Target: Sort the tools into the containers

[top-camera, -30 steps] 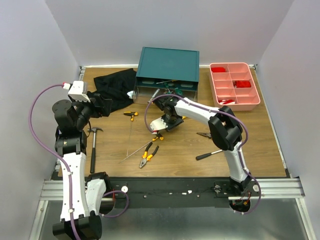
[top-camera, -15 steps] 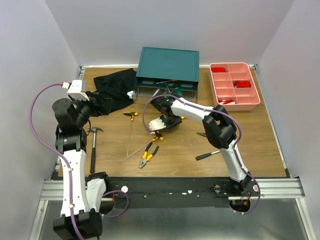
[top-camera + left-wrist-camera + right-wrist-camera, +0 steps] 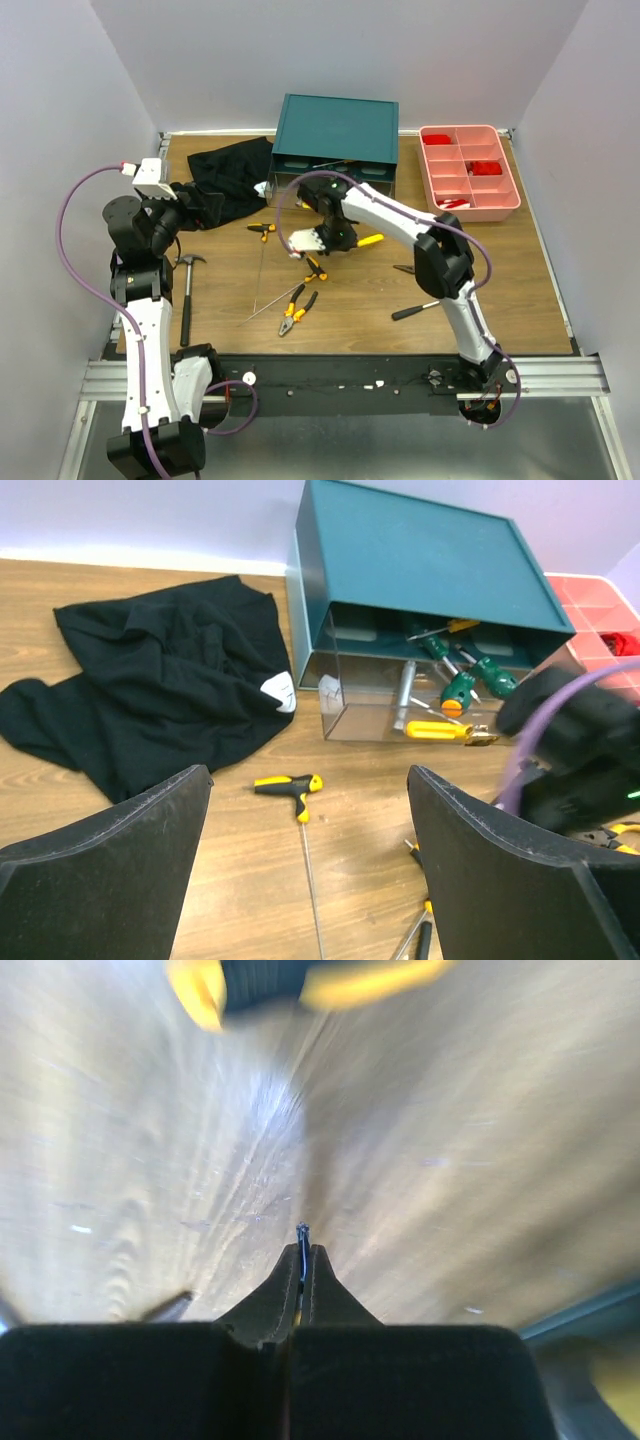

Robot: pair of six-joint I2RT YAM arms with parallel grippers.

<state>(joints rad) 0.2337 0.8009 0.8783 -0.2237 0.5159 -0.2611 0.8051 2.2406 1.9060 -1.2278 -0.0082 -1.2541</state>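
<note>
Pale walls close in a wooden table [image 3: 520, 300]. At its far edge we see a teal metal drawer cabinet [image 3: 336, 125], and to the right of that a pink plastic compartment tray [image 3: 470, 129] with red bits in some cells. A crumpled black cloth [image 3: 232, 172] lies left of the cabinet. The cabinet's clear bottom drawer [image 3: 345, 718] stands pulled out and holds green-handled screwdrivers [image 3: 462, 686] and a yellow-handled screwdriver [image 3: 433, 730].

The left tool [image 3: 308, 778] hangs spread wide near the cloth's edge, pinching nothing. The right tool [image 3: 302, 1258] is pressed together low over bare wood in front of the drawer. Its wrist view is blurred, but a thin shaft sits between the tips. A second yellow-handled screwdriver [image 3: 369, 240] is pinched there by its shaft.

Loose on the table we find:
- a small yellow-and-black T-handled driver [image 3: 262, 230]
- orange-handled pliers [image 3: 297, 310], with a thin metal rod [image 3: 268, 306] beside them
- a black-handled steel hammer [image 3: 187, 295] near the left arm
- a black-handled screwdriver [image 3: 417, 311] near the right arm
</note>
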